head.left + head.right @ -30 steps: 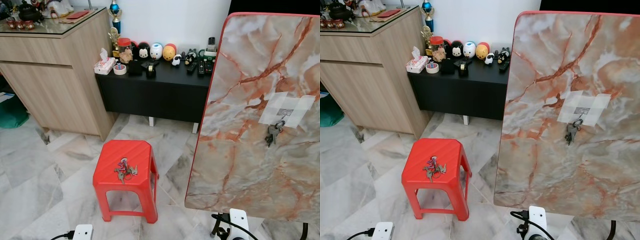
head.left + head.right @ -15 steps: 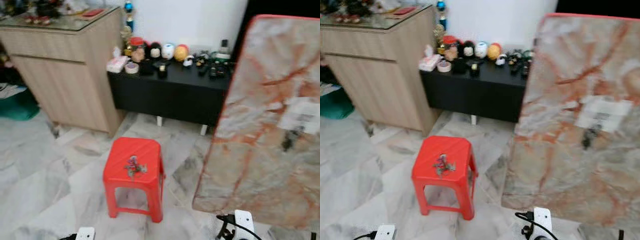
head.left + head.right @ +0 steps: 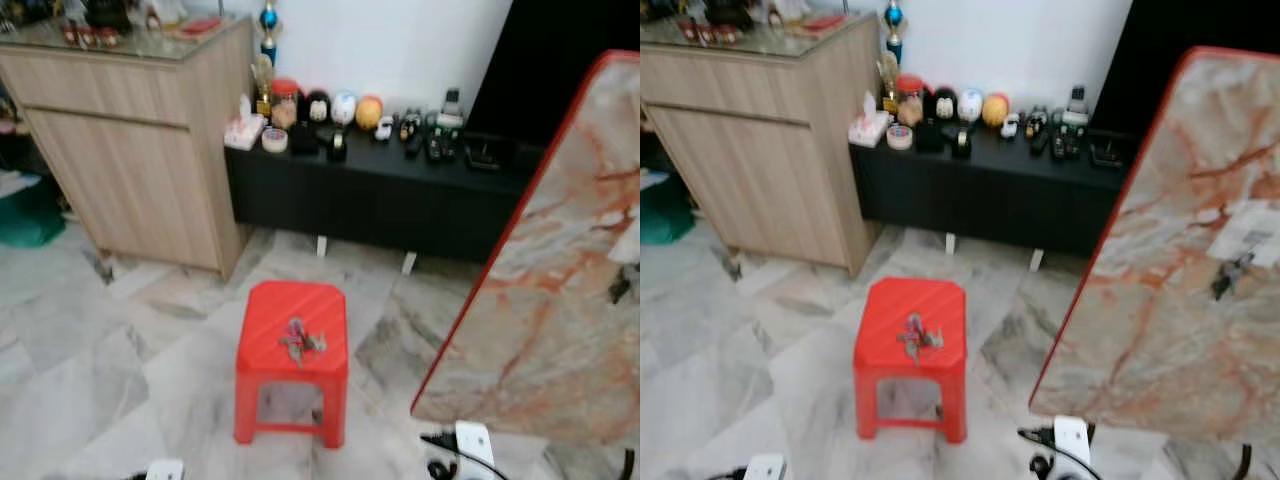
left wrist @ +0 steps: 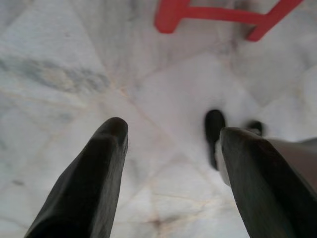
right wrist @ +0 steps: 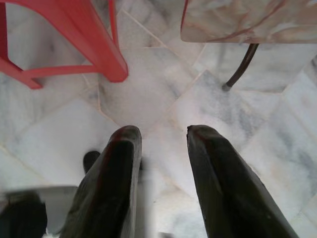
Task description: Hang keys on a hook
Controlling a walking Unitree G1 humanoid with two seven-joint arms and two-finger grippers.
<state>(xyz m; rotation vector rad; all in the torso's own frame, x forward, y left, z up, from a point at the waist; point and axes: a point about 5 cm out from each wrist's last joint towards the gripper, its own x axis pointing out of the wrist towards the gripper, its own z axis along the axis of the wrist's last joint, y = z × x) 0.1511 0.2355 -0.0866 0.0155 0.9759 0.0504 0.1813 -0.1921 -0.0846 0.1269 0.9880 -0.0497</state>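
Observation:
A bunch of keys (image 3: 301,341) with a red tag lies on top of a red plastic stool (image 3: 293,357) in the middle of the floor. To the right stands a marble-patterned board (image 3: 1185,280) with a red rim. White tape on it marks a hook (image 3: 1243,243), and another bunch of keys (image 3: 1226,277) hangs there. Both arms hang low over the floor. My left gripper (image 4: 171,136) is open above the marble tiles, and my right gripper (image 5: 162,136) is open near a stool leg (image 5: 94,42) and the board's foot (image 5: 240,67).
A black low cabinet (image 3: 390,195) with figurines and remotes stands against the back wall. A tall wooden cabinet (image 3: 130,140) is at the left. White parts with cables (image 3: 1070,445) sit on my own grippers. Marble tiles surround the stool.
The whole picture has shifted: the camera has turned left, so stool and board sit further right. The keys on the stool and on the hook stay put.

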